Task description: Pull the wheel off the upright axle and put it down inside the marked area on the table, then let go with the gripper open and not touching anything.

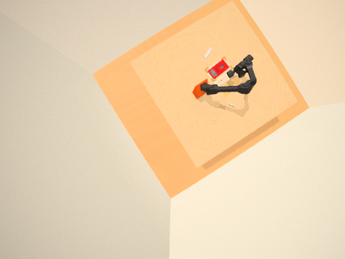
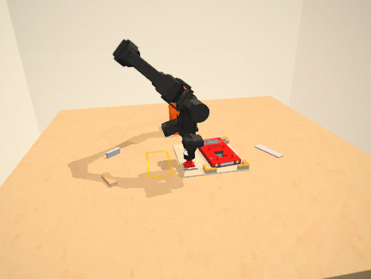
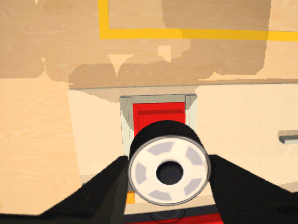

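My gripper (image 2: pixel 189 155) (image 3: pixel 167 163) is shut on the wheel, a black tyre with a white hub (image 3: pixel 188 175), which lies face-up between the fingers in the wrist view. The wheel is over the red block (image 2: pixel 189 164) (image 3: pixel 160 114) in its grey holder on the pale board. Its hub hole looks dark; the axle cannot be made out, as wheel and fingers hide it. The marked area, a yellow outline (image 2: pixel 147 164) (image 3: pixel 150 33), lies beside the board, to its left in the exterior view and at the top of the wrist view.
A red car body (image 1: pixel 218 70) (image 2: pixel 208 151) sits on the board between orange-grey corner pieces. A white strip (image 1: pixel 208 52) (image 2: pixel 269 151) lies beyond it. A grey block (image 2: pixel 113 152) and a wooden block (image 2: pixel 108 179) lie left of the marked area. An orange block (image 1: pixel 198 90) is by the arm's base.
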Tool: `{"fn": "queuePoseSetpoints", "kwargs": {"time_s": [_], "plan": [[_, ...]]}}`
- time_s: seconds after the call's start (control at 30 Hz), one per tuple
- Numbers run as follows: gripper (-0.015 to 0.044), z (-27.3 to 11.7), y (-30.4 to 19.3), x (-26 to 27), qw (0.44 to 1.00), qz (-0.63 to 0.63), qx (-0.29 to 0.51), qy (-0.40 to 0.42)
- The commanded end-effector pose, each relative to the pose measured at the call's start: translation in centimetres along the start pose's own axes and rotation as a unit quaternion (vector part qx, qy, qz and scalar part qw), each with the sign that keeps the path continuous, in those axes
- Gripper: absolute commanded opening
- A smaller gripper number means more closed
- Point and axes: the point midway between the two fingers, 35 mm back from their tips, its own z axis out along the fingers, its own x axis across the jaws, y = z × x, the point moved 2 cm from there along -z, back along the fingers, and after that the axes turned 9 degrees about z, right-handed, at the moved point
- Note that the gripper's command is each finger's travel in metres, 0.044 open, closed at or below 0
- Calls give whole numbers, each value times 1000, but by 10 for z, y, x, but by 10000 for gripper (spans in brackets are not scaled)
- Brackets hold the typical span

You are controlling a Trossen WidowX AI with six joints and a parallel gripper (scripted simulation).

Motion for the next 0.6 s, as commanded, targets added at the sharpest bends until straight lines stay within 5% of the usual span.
{"fn": "queuePoseSetpoints", "kwargs": {"time_s": [0.0,0.57], "plan": [[0,-4,-1,0,1000,1,1,3],[0,-10,-1,0,1000,0,1,4]]}}
